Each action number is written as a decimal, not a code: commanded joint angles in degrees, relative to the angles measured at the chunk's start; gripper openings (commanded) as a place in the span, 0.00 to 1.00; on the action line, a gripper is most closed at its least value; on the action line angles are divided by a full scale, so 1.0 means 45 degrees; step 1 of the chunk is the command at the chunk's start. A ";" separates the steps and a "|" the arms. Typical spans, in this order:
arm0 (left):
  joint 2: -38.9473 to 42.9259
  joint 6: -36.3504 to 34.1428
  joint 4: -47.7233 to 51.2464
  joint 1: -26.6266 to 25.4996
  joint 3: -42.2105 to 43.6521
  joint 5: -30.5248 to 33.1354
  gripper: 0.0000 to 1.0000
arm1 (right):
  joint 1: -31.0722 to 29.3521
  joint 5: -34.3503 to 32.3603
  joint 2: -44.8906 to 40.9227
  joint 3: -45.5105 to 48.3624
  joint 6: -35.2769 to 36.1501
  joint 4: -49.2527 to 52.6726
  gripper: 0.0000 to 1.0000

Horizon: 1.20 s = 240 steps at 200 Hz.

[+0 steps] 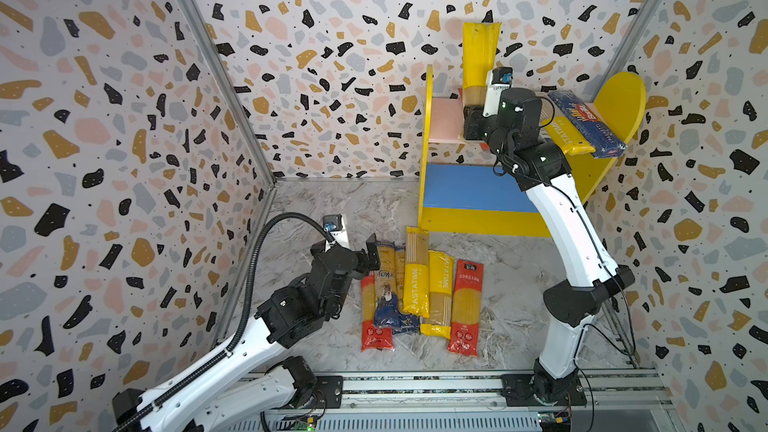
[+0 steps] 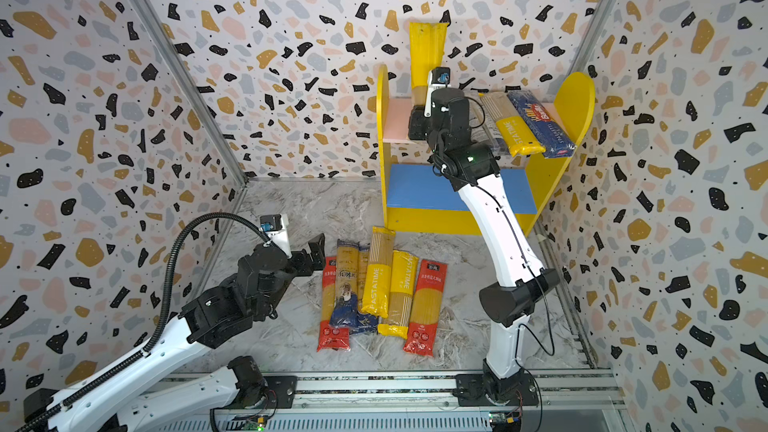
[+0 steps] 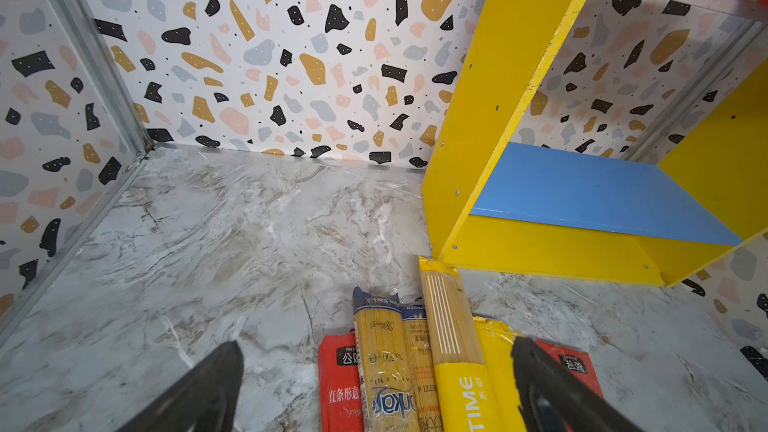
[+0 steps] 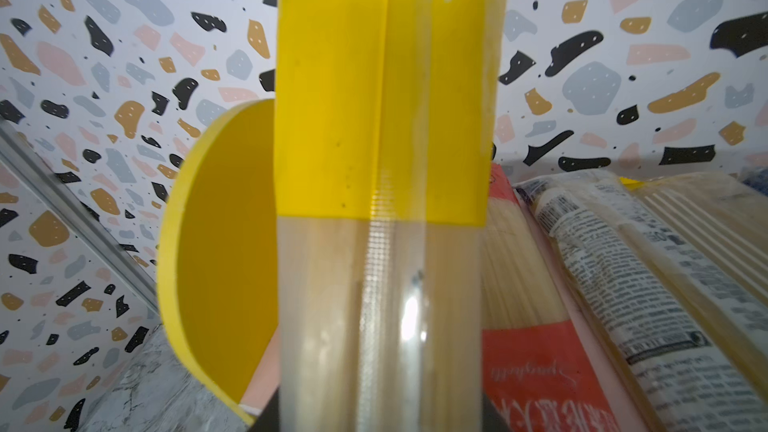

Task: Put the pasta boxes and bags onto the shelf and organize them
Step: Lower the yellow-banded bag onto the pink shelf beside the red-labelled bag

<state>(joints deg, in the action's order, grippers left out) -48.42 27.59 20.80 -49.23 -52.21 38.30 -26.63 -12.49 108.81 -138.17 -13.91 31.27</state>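
1. Done so far: in both top views the shelf stands at about 1 o'clock on the bench. Its pink upper board already carries packs lying side by side toward its 3 o'clock end. These are a dark blue Barilla pack, a yellow PASTATIME pack, a clear printed pack and, in the right wrist view, a red pack.
2. In progress: the right hand is clamped on the lower part of a yellow-ended clear pack. It holds the pack upright over the 9 o'clock half of the pink board, just beside the red pack. I cannot tell whether the pack's bottom end touches the board.
3. Left to do: a row of six packs lies at 6 o'clock on the bench, just in front of the shelf. It is two red, two yellow and two blue-ended clear ones, some overlapping.
4. The left hand has its fingers apart and holds nothing. It hovers at the row's 10 o'clock corner, near the far ends of the packs.
5. The blue lower board shows nothing on it. By my count the task is a little under half done: the held pack needs setting down, then the six follow.
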 commanded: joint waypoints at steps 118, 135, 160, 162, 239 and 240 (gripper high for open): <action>0.0005 -0.0584 -0.0605 0.0026 0.0195 0.0608 0.99 | 0.0206 0.1465 0.0670 -0.1616 -0.0835 -0.2932 0.28; -0.0001 -0.0624 -0.0599 0.0032 0.0214 0.0647 1.00 | 0.0210 0.1636 0.0880 -0.1756 -0.0912 -0.2905 0.28; 0.0014 -0.0663 -0.0605 0.0028 0.0254 0.0741 0.99 | 0.0212 0.1718 0.1050 -0.1776 -0.1039 -0.2969 0.28; 0.0022 -0.0673 -0.0600 0.0029 0.0268 0.0745 0.99 | 0.0205 0.1725 0.1072 -0.1776 -0.1032 -0.2965 0.28; -0.0078 -0.0741 -0.0724 0.0026 0.0292 0.0760 0.99 | 0.0189 0.1953 0.1129 -0.1777 -0.1248 -0.2722 0.31; -0.0088 -0.0732 -0.0720 0.0024 0.0293 0.0753 0.99 | 0.0182 0.1954 0.1130 -0.1777 -0.1236 -0.2726 0.31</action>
<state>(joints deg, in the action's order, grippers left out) -48.62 25.21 20.40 -49.23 -51.46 40.91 -25.76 -4.03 116.09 -142.56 -19.46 26.96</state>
